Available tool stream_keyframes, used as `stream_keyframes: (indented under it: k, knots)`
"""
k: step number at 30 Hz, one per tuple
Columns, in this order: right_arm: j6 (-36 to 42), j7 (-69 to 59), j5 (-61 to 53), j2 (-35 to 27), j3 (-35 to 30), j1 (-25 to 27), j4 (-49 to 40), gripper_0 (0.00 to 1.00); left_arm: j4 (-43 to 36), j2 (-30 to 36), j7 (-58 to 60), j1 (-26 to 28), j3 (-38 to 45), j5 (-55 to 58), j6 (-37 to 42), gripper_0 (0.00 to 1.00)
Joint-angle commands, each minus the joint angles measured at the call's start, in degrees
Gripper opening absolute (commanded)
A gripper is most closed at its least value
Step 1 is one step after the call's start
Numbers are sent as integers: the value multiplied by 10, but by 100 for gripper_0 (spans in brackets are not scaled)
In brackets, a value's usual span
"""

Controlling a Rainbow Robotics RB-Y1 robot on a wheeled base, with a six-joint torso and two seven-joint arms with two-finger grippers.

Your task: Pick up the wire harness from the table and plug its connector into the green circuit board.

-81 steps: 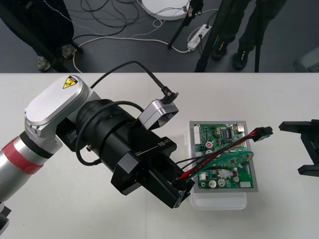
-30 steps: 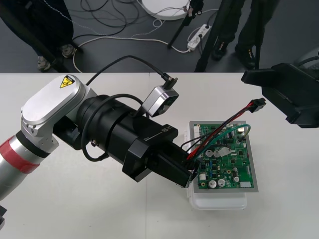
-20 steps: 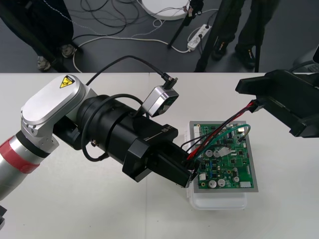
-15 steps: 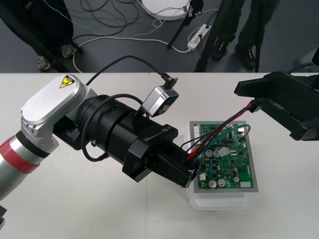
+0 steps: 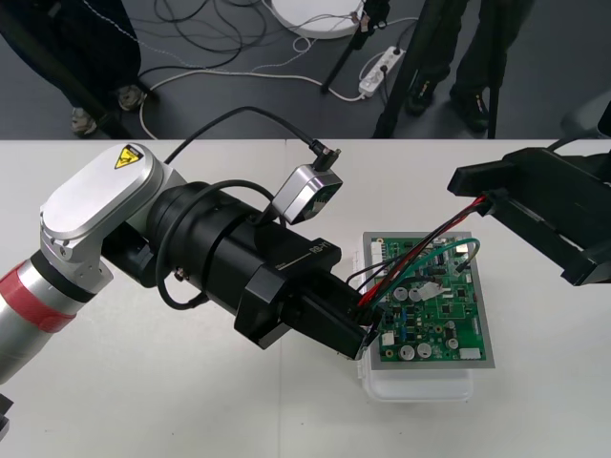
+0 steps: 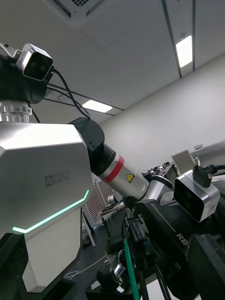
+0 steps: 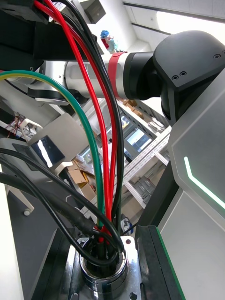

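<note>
Left tool, nearest the viewer, reaching in over the bench and clamped on the round metal socket of the wire harness. The flange sits between its fingers, well above and beside the near-left corner of the green circuit board. Anchoring this end high and to one side appears meant to leave the board's face uncovered and let the wires rise freely.

Board lying flat on its white base, whose near edge juts out beneath it. Wires arching up from the socket and crossing above the board toward its far-right corner, apparently clear of its surface. Black plug held in the air just past that corner, not seated in the board.

Right tool, farthest, with fingers spread wide on either side of the plug. In its wrist view the plug stands about midway between them; whether either touches it cannot be told. Probable purpose: a second grip at the plug end, so the right tool can take over the harness before the left lets go of the socket end.

Count: two tools, one harness, one socket, one plug, one board, one base. Of the wires, one green, what look like two red, and several black, too bunched to count surely.
</note>
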Motion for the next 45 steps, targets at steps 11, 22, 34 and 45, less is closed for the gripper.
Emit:
stream_keyframes:
  k: [11,22,34,45]
  knots:
    - [-6,-30,-26,9,-16,10,-29,100,-12,12,9,-11,-8,9,23,0]
    - [-6,-31,-26,9,-16,10,-24,85,-12,12,6,-11,-9,8,24,0]
    - [-6,-28,-26,9,-16,10,-20,0,-13,12,6,-11,-9,9,23,0]
    - [-6,-26,-28,9,-17,10,-20,0,-12,13,3,-11,-8,11,23,0]
